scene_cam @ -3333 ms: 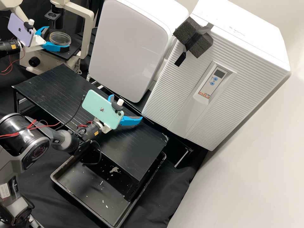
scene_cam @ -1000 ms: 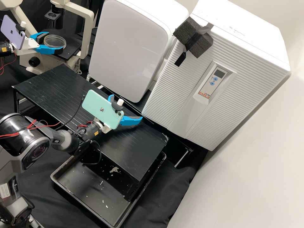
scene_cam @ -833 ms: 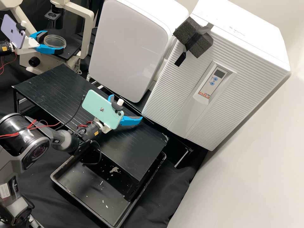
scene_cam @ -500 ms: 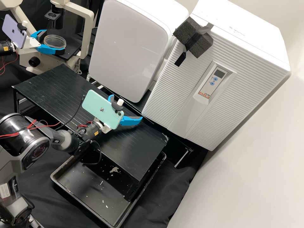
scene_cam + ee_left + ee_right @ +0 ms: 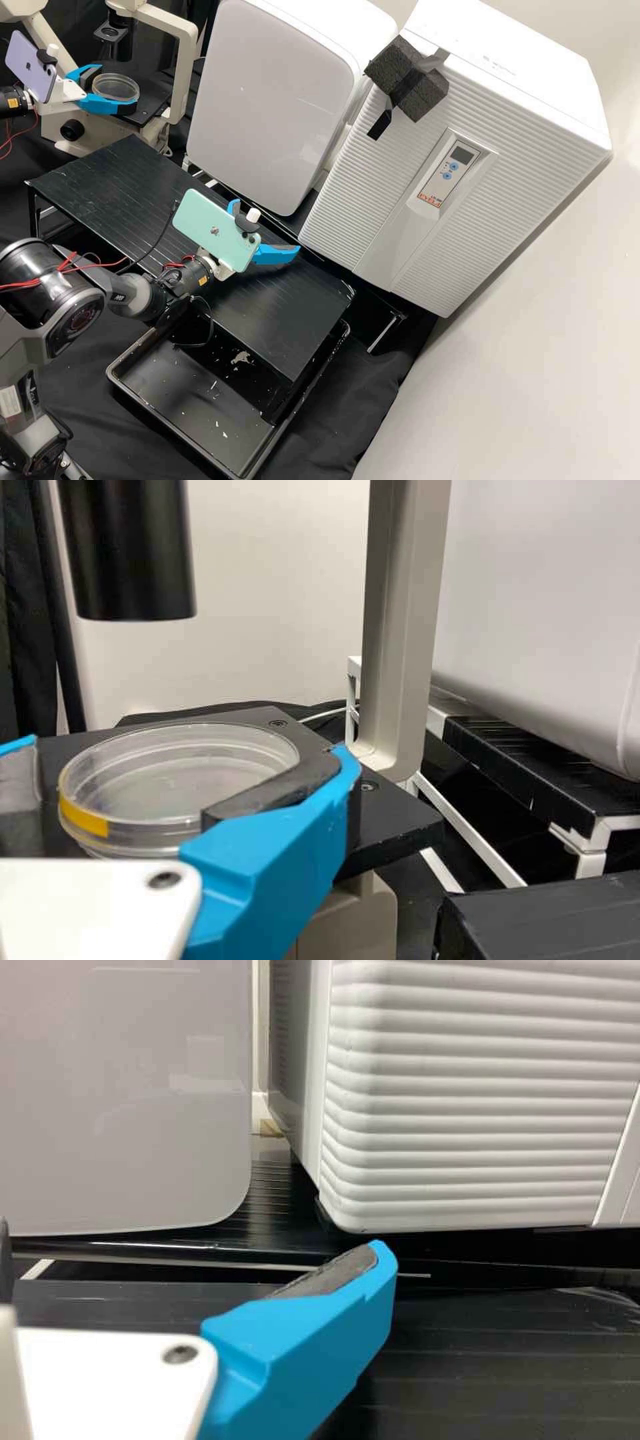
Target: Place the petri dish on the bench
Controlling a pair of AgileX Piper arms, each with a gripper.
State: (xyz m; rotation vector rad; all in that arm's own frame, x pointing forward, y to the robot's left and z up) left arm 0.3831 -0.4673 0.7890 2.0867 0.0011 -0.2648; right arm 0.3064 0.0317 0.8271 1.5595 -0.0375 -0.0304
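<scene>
Flanking petri dish (image 5: 115, 87) near stage (image 5: 152, 109) edge, left jaws (image 5: 119, 87) leave side gap.

High view: off the arms, farthest back, looks forward and slantwise down on desk (image 5: 280, 320). Left wrist view: close up, shallow angle, faces microscope (image 5: 187, 67), shared with high. Right wrist view: low over desk, faces ribbed cabinet (image 5: 367, 200), also in high.

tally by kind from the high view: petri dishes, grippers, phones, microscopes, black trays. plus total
Petri dish: 1
Grippers: 2 (left gripper, right gripper)
Phones: 2 (purple phone, mint-green phone)
Microscope: 1
Black tray: 1
Total: 7
</scene>
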